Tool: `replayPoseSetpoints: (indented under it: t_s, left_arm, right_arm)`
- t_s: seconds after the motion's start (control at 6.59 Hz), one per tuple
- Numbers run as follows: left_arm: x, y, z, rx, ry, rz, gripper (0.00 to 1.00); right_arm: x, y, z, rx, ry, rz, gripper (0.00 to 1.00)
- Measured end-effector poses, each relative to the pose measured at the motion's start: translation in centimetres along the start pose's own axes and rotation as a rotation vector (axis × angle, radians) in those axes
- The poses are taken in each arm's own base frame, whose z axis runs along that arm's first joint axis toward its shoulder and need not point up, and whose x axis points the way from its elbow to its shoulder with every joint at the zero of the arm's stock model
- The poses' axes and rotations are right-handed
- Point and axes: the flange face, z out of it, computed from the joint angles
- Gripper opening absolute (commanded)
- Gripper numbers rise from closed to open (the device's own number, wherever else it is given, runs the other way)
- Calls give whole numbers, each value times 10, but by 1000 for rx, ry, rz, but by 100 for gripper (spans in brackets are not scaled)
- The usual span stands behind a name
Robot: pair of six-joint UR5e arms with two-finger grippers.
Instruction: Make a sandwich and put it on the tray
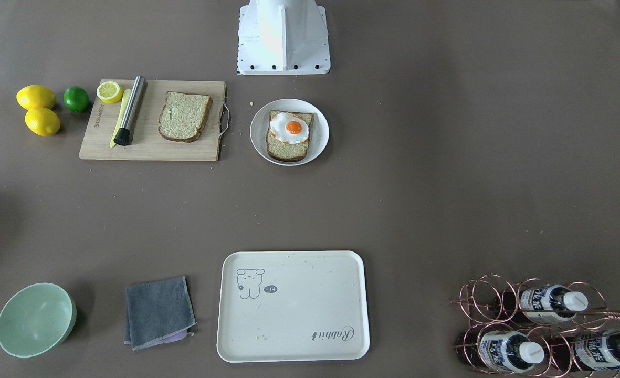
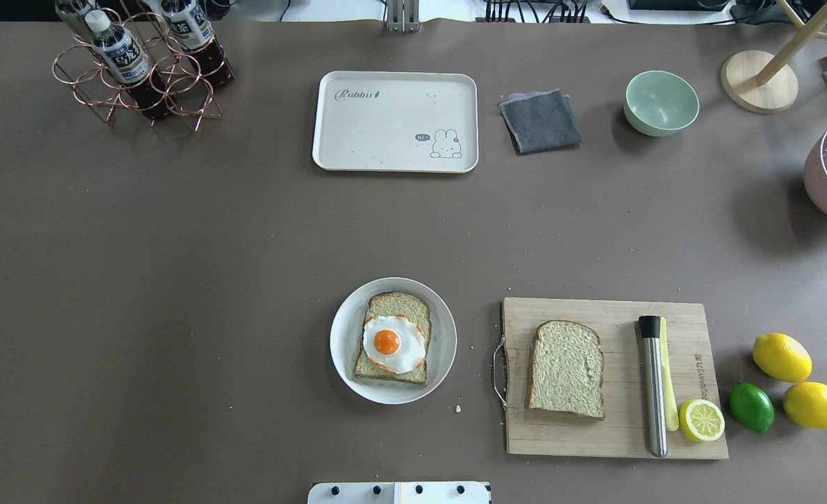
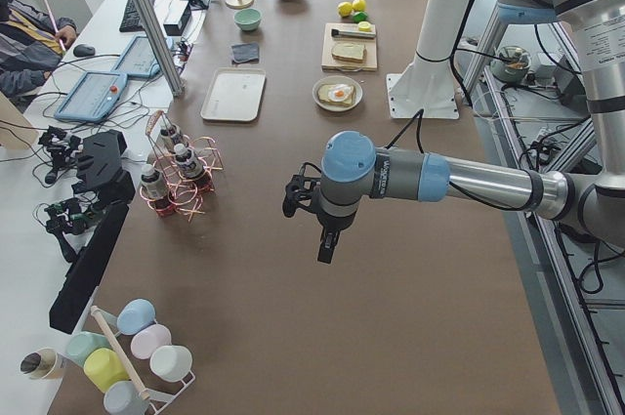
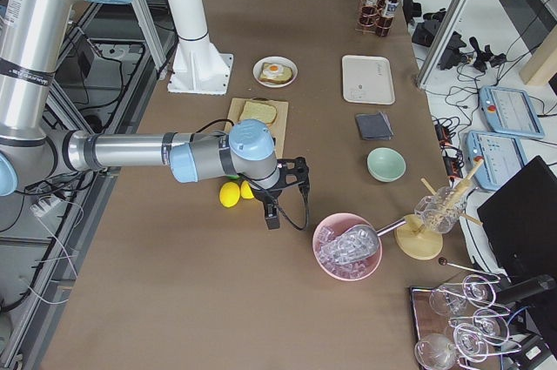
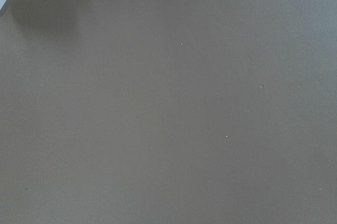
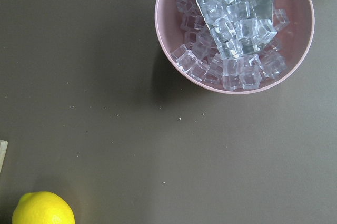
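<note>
One bread slice lies on a round white plate with the fried egg on top; it also shows in the front view. The second slice lies on the wooden cutting board. The cream tray sits bare at the far side. My left gripper hangs over bare table far to the left. My right gripper hangs between the lemons and an ice bowl. Both show only in the side views, so I cannot tell whether they are open or shut.
On the board lie a steel muddler, a yellow knife and a half lemon. Two lemons and a lime sit beside it. A grey cloth, a green bowl, a bottle rack and a pink ice bowl stand around.
</note>
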Motion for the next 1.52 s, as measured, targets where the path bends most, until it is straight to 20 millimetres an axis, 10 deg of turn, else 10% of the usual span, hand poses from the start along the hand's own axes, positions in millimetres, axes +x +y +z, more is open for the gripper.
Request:
replayPoseSetpoints:
  t_s: [0.76, 1.21, 1.52]
  left_arm:
    - [10, 15, -15, 30, 24, -27, 98]
    - [12, 13, -22, 65, 59, -201, 98]
    - [0, 3, -11, 77, 60, -210, 98]
  right_arm:
    - [-54, -61, 24, -21, -34, 103, 100]
    - [-141, -102, 49, -37, -98, 106, 100]
    - [-226, -87, 76, -21, -222, 207, 100]
